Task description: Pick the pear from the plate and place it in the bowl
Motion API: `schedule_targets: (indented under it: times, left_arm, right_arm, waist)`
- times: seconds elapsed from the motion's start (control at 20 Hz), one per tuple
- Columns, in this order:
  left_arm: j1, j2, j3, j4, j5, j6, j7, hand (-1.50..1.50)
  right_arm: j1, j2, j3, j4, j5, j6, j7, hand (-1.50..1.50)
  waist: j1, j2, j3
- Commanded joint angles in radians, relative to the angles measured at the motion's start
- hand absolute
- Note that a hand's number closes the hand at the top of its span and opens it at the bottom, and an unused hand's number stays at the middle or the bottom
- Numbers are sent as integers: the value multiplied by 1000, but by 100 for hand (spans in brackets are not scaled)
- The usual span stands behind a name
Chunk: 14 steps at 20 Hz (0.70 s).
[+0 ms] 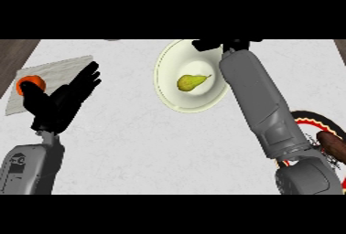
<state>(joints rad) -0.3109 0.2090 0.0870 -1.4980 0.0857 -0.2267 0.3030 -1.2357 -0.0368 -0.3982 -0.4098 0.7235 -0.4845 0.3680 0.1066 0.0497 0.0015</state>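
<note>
Right hand (219, 45) is up at the far rim of the cream bowl (169, 98) with its fingers mostly cut off, so can't tell if it's released or clenched, and its grey forearm (260, 100) runs along the bowl's right side. The pear (192, 82) sits in the bowl, lying on its side, long axis roughly left-right, fat end left and stem end tipped up-right toward the forearm. Left hand (64, 100) rests released, fingers straight, over a grey napkin (47, 75) next to an orange (32, 85) on the napkin, and a dark red-rimmed plate (324, 125) peeks out at the right edge.
</note>
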Motion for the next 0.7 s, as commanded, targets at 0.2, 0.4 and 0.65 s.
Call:
schedule_targets:
  times: [0.2, 0.4, 0.65]
  left_arm:
    - [-8, 6, 13, 5, 1, 7, 11, 0]
    - [37, 20, 29, -8, 6, 1, 5, 0]
    - [85, 31, 58, -7, 11, 1, -16, 0]
  right_arm:
    - [-46, -65, -42, 61, 2, -174, -100, -150]
    - [-20, -85, -48, 84, 12, -262, -124, -150]
    - [2, -154, -55, 62, -10, -235, -162, -150]
  waist:
    - [-10, -11, -1]
    - [-37, -27, -1]
    - [-77, -42, -1]
